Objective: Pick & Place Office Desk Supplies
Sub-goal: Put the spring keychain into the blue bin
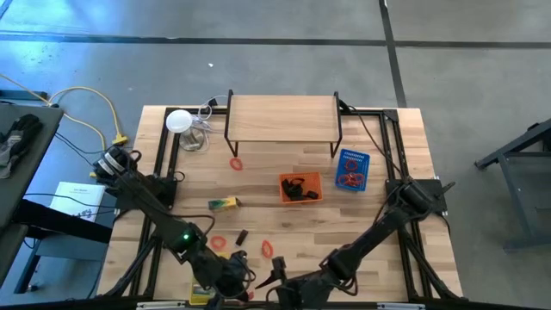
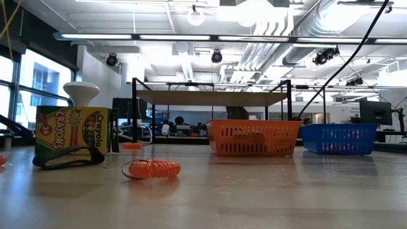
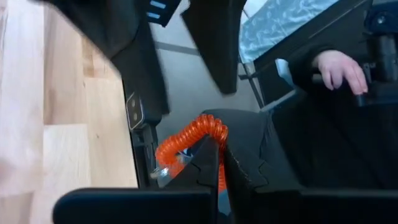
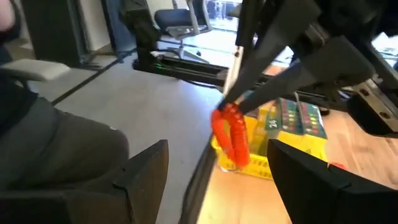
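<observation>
Orange basket (image 1: 300, 189) sits near the middle of the table and has black clips (image 1: 297, 187) in it. Just beside it, on the right, the blue basket (image 1: 352, 170) has red bands (image 1: 351, 176) in it. So some of the job looks done.

A lot is left out on the wood. One red band (image 1: 236, 163) lies past the orange basket on its left, toward the wooden shelf (image 1: 282, 118). A yellow-green pack (image 1: 223, 203) lies to the left of the orange basket. Nearer the front edge than the orange basket are a black clip (image 1: 243, 235) and two more red bands (image 1: 219, 243) (image 1: 268, 248). A crayon box (image 2: 74, 130) and a coiled red band (image 2: 152, 168) show in the low view.

Far from the orange basket, at the front edge, the left gripper (image 3: 214, 163) has its jaws squeezed tight together on a coiled red band (image 3: 189, 138). The band hangs from the tips, off the table.

Right next to it, the right gripper (image 4: 217, 167) has its jaws wide apart and holds nothing. It points at that same band (image 4: 230, 134). I think the band may be passed across.
</observation>
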`<state>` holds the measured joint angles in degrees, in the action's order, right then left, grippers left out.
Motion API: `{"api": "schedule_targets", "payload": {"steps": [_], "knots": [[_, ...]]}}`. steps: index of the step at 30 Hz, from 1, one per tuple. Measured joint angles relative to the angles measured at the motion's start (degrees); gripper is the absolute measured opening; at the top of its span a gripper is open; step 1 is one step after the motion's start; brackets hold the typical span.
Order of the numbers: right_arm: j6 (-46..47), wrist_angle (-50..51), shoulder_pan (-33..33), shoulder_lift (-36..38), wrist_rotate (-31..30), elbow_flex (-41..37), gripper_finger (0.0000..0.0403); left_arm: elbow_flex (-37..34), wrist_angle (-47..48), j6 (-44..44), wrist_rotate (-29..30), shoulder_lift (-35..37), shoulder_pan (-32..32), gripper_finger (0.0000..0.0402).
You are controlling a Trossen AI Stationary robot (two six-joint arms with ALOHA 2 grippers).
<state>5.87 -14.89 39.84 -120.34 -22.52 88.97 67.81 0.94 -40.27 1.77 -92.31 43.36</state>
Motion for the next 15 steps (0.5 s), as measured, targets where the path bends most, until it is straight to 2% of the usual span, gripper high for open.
{"api": "schedule_targets", "payload": {"steps": [4,11,15], "knots": [[-0.06,-0.10,-0.77,-0.08,-3.04,0.00,0.0260,0.00,-0.52,0.53,-0.43,0.00,-0.29,0.0003],[1.53,-0.33,-2.18,-0.08,3.64,0.00,0.0260,0.00,-1.08,2.59,-1.70,0.00,-0.57,0.0004],[3.07,-0.40,-2.73,-0.08,4.96,0.00,0.0256,0.00,-2.42,3.85,-1.63,0.00,-0.59,0.0004]]}}
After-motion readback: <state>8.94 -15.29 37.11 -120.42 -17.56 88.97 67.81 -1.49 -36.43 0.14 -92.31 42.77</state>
